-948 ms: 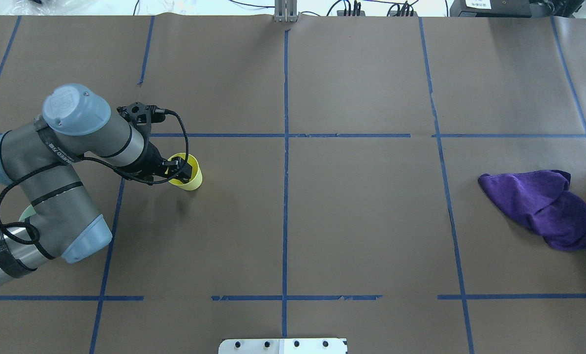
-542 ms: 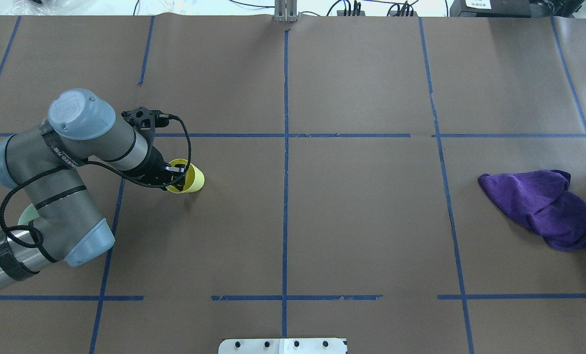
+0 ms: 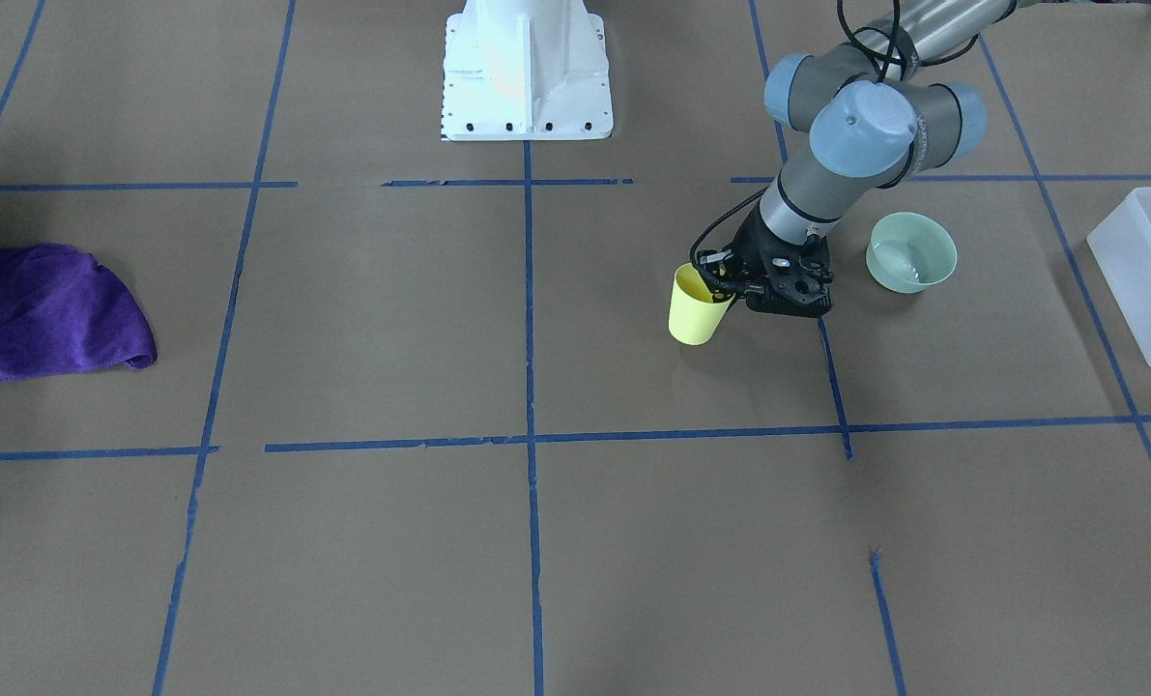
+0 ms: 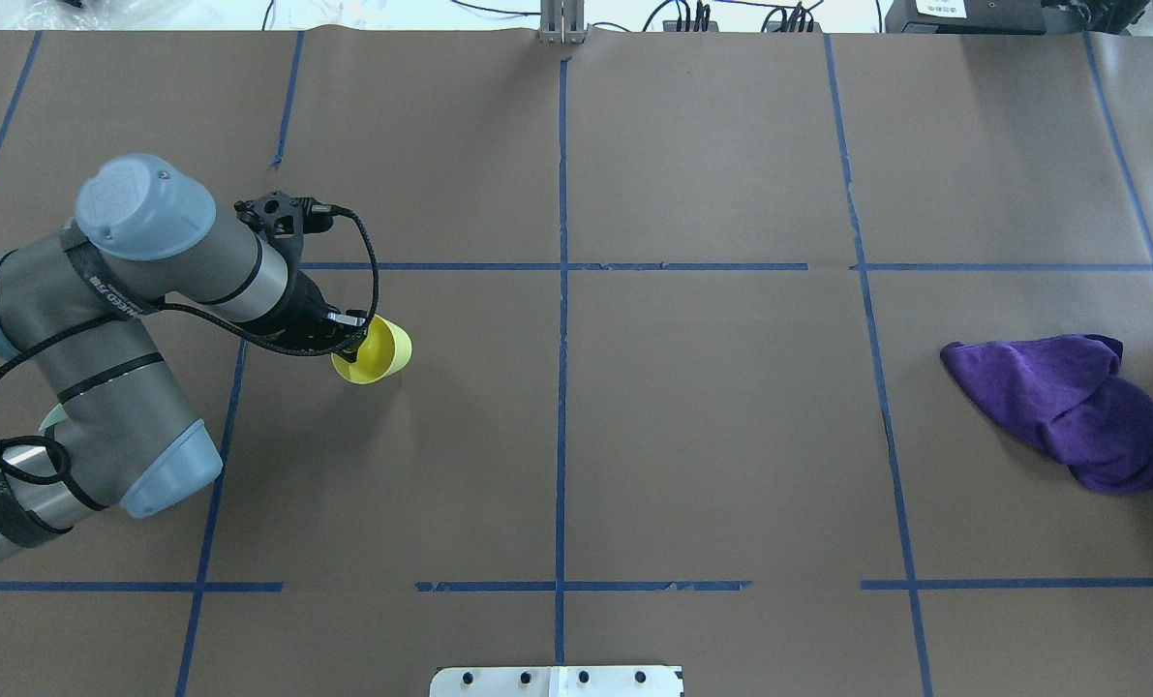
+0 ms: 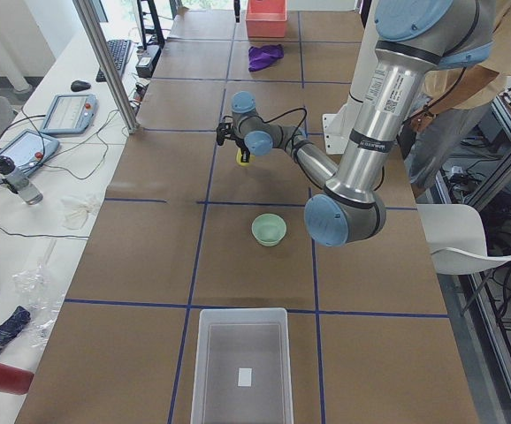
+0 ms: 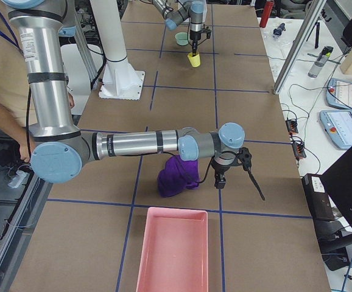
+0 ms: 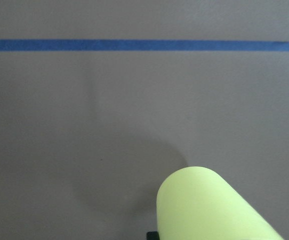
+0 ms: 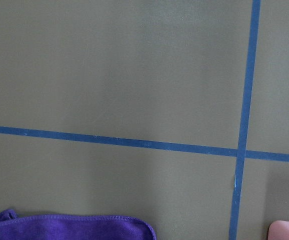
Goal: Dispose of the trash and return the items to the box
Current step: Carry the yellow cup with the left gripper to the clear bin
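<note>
Pinching the yellow cup [image 3: 696, 311], the left gripper [image 3: 718, 280] is holding it tilted; the box [image 5: 241, 313] is sitting empty.

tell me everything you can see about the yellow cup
The yellow cup is small, tapered, plain smooth plastic by its look, its open mouth wider than its base. The left gripper pinches its rim and it hangs tilted, base pointing away from the arm. In the wrist view its shadow lies apart from it, so it seems lifted off the table; nothing else touches it.
</note>
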`<control>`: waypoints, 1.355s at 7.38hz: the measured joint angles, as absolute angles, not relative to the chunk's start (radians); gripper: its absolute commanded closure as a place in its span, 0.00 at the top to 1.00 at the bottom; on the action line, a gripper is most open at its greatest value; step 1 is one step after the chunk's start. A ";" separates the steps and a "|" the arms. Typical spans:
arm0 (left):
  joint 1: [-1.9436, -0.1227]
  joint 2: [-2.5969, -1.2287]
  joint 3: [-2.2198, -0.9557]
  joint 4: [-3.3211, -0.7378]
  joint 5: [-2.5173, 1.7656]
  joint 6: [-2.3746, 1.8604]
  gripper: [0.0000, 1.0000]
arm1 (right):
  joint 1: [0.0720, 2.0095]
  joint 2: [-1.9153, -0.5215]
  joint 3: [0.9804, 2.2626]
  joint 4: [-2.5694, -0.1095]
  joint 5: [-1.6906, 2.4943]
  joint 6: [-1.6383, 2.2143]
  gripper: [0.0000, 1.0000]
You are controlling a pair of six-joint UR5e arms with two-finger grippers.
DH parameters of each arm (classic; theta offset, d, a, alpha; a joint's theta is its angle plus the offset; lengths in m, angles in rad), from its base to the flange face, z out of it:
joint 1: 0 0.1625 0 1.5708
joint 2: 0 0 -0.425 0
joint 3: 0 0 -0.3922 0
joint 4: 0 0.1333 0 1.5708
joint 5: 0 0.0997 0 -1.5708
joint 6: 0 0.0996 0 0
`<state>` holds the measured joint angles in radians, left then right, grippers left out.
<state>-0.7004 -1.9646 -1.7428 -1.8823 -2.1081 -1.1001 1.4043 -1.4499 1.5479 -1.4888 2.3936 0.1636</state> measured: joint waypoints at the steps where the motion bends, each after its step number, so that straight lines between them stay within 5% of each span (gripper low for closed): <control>1: -0.705 -1.984 -1.751 -1.869 -2.109 -1.121 0.00 | 1.397 -1.449 1.551 -1.489 2.396 0.164 1.00; 6: -0.891 -2.018 -1.863 -1.655 -2.108 -0.897 0.00 | 1.378 -1.476 1.551 -1.416 2.394 0.164 1.00; 10: -1.115 -1.750 -1.928 -1.613 -2.109 -0.287 0.00 | 1.364 -1.505 1.552 -1.333 2.397 0.164 1.00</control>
<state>-1.1151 -1.7501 -1.9283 -1.6128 -2.1091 -0.2872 1.3642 -1.5049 1.5518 -1.3332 2.3970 0.1641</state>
